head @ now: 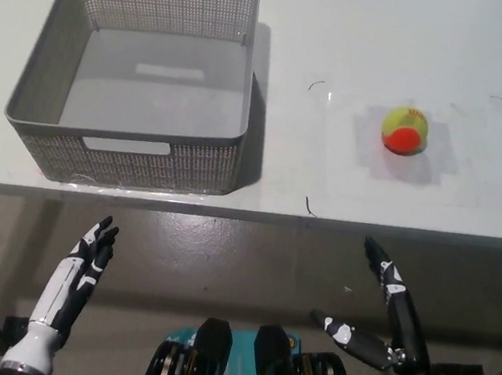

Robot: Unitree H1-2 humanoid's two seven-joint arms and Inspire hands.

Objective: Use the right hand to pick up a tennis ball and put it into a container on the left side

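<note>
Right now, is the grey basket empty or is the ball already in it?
Empty. The grey basket shows only its bare floor; the tennis ball sits on the table to its right, apart from it.

Robot hands, head view.
Left hand [77, 280]: white shell, black finger segments. Right hand [388, 317]: black throughout, small white patches on fingers.

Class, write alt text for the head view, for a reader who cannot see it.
A yellow and orange tennis ball lies on the white table, to the right of an empty grey basket. Below the table edge, the black right robot hand and the white left robot hand are both open, holding nothing.
</note>
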